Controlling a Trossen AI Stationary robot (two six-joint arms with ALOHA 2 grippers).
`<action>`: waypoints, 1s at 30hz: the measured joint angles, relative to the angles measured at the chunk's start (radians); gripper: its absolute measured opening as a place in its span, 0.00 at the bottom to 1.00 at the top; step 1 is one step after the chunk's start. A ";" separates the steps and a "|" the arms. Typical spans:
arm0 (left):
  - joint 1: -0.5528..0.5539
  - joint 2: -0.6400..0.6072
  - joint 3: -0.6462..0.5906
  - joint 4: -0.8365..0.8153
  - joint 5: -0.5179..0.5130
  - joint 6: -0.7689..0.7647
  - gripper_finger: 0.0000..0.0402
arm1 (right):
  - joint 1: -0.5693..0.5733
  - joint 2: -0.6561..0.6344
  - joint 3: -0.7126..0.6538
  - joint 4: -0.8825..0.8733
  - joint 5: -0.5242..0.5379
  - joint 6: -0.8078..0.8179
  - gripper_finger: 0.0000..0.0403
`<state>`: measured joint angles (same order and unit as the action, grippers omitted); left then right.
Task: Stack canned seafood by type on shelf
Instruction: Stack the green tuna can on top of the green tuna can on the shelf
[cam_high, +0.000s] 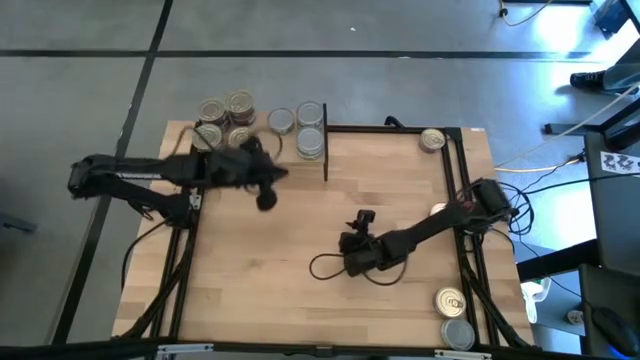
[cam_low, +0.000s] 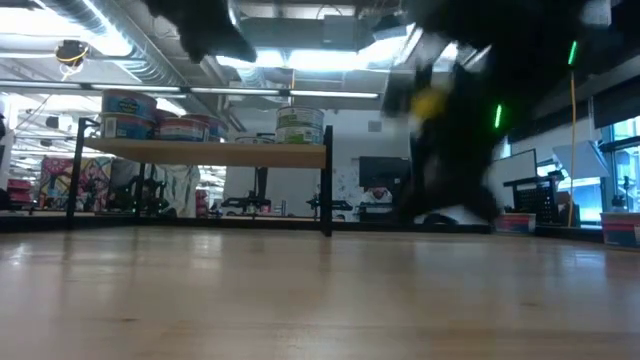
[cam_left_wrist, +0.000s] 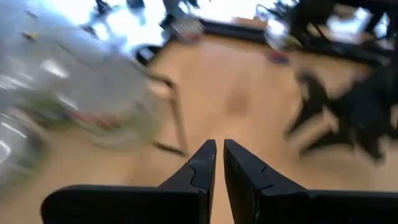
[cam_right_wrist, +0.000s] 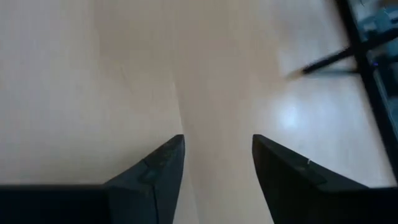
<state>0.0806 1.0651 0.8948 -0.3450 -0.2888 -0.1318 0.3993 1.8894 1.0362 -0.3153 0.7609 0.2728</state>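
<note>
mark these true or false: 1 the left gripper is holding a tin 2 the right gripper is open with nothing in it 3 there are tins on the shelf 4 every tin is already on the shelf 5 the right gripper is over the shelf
1. False. The left gripper is shut with nothing between its fingers.
2. True. The right gripper is open over bare wood of the table.
3. True. Several tins sit on the shelf, some of them stacked.
4. False. One tin lies at the table's far right corner and two more at its near right edge.
5. False. It hangs over the middle of the table, apart from the shelf.
</note>
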 joint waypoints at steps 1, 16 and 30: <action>-0.034 0.000 -0.027 0.006 -0.001 -0.027 0.07 | 0.008 -0.037 0.006 -0.026 -0.009 0.008 0.47; -0.322 0.225 -0.429 0.730 -0.074 -0.246 0.07 | -0.029 -0.441 0.006 -0.849 -0.262 0.367 0.47; -0.348 0.428 -0.432 0.837 -0.151 -0.254 0.07 | 0.151 -0.511 0.007 -0.802 -1.062 0.861 0.47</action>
<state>-0.2677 1.4934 0.4629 0.4921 -0.4395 -0.3860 0.5501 1.3789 1.0431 -1.1173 -0.3011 1.1342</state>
